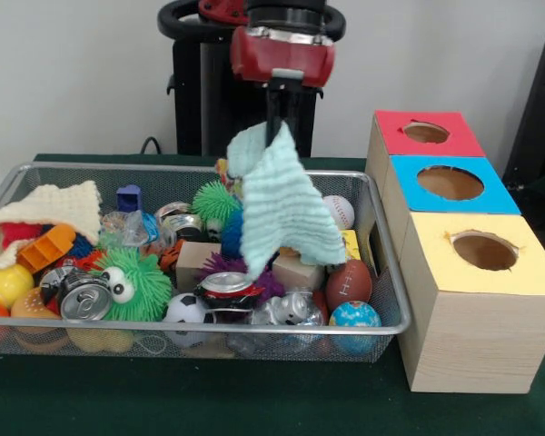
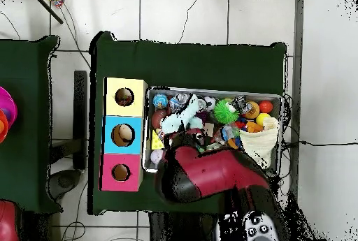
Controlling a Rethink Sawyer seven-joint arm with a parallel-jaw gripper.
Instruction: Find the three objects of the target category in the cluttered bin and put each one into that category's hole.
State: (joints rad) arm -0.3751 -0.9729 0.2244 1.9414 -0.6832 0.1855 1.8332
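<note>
**Pincer holds a knitted cloth above the wire bin**

The red and black arm comes down from above, and its pincer [image 1: 284,116] is clamped on the top edge of a pale mint-green knitted cloth [image 1: 280,204]. The cloth hangs free from the grip, draped down over the middle of the large shallow silver wire-mesh basket [image 1: 254,328], its lower edge level with the clutter.

The basket sits on the dark green desk [image 1: 200,400] and is full. Visible contents include a cream knitted cloth [image 1: 53,207] at the front view's left end, a green spiky rubber ball with googly eyes [image 1: 134,283], a second green spiky ball [image 1: 216,200] further back, a crushed drink can [image 1: 84,298], a small football-patterned ball [image 1: 187,308], a brown rugby-shaped ball [image 1: 349,283], a white baseball [image 1: 340,211] and a small globe ball [image 1: 354,318]. A clear crumpled wrapper with blue print [image 1: 132,225] lies behind the googly-eyed ball; I cannot tell whether other wrappers lie beneath the heap.

Just beside the basket stands a row of three pale wood boxes. The nearest in the front view has a yellow top with a round ragged-edged hole [image 1: 484,251]; behind it are the blue-topped hole [image 1: 450,183] and the red-topped hole [image 1: 426,133]. In the overhead view the arm [image 2: 210,172] covers part of the basket [image 2: 282,116].
</note>
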